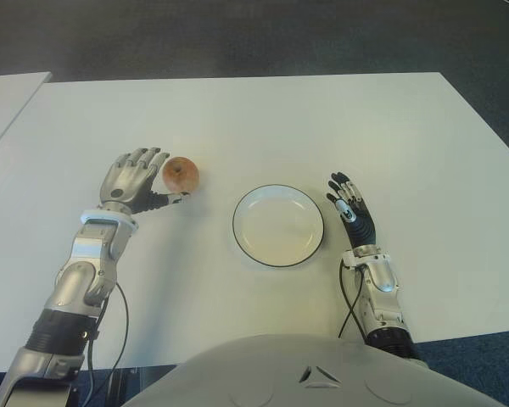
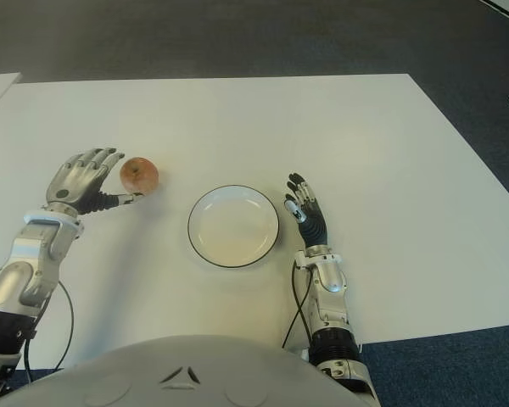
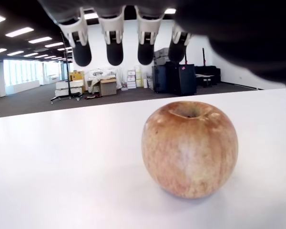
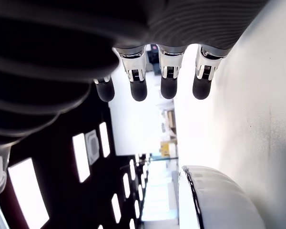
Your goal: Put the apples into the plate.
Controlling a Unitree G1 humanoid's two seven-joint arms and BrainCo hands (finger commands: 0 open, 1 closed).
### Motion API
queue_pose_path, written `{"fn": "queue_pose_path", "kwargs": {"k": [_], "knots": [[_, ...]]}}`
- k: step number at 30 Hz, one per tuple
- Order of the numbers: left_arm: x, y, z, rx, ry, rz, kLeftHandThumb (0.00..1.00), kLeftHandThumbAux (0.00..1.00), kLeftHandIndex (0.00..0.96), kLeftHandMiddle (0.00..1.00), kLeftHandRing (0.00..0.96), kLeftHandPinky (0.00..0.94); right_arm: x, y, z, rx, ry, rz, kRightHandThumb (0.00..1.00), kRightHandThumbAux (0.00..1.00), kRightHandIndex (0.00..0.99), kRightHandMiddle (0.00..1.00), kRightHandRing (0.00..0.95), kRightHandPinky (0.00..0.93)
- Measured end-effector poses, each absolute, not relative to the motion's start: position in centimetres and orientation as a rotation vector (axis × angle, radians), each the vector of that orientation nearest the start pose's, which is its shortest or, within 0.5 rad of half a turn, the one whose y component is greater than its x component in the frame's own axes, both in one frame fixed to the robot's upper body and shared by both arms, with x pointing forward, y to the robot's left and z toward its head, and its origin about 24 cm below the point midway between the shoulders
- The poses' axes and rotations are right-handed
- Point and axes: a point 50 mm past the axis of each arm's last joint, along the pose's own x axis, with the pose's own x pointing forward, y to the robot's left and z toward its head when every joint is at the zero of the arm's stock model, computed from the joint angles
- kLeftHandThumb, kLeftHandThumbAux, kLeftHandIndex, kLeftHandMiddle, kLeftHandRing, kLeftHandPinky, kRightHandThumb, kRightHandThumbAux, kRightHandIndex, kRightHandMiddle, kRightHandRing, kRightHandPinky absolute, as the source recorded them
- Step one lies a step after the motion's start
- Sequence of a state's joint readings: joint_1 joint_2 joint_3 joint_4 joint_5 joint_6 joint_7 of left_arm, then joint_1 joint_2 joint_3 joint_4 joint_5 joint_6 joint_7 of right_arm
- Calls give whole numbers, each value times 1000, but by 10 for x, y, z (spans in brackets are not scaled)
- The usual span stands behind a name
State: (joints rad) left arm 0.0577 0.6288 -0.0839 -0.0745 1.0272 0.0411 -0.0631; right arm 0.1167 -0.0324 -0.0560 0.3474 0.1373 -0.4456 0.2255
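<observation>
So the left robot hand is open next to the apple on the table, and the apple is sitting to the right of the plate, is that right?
Not quite. The apple sits to the left of the plate, not the right, as the left eye view shows. The rest holds: the left robot hand is open beside the apple, which rests on the table.

One apple [image 1: 181, 174] stands on the white table [image 1: 322, 119], upright, with its stem hollow turned up. Its skin is reddish-orange with pale yellow patches. It lies in the left half of the table, well apart from every edge. The plate [image 1: 278, 225] is round and white with a thin dark rim. It lies empty, to the right of the apple and nearer the front edge.
</observation>
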Motion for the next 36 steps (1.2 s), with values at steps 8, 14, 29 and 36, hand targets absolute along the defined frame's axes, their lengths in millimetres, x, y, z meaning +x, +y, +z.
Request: {"fn": "queue_pose_path", "kwargs": {"k": [8,14,29,36], "knots": [[254,236,68,1652,12,-160,321,259,4,0,0,23,211,-171,-19,71,-4,73,0,407,0,0,0,0],[260,233,64,1643,14,-184,332,263,0,0,0,20,211,-170,-19,73,-5,63,0,408,0,0,0,0],[271,229,53,1630,30,-218,337,264,0,0,0,0,211,-170,-19,77,-8,50,0,400,0,0,0,0],[276,226,51,1630,20,-216,355,267,0,0,0,0,211,-170,-19,76,-8,45,0,404,0,0,0,0]]}}
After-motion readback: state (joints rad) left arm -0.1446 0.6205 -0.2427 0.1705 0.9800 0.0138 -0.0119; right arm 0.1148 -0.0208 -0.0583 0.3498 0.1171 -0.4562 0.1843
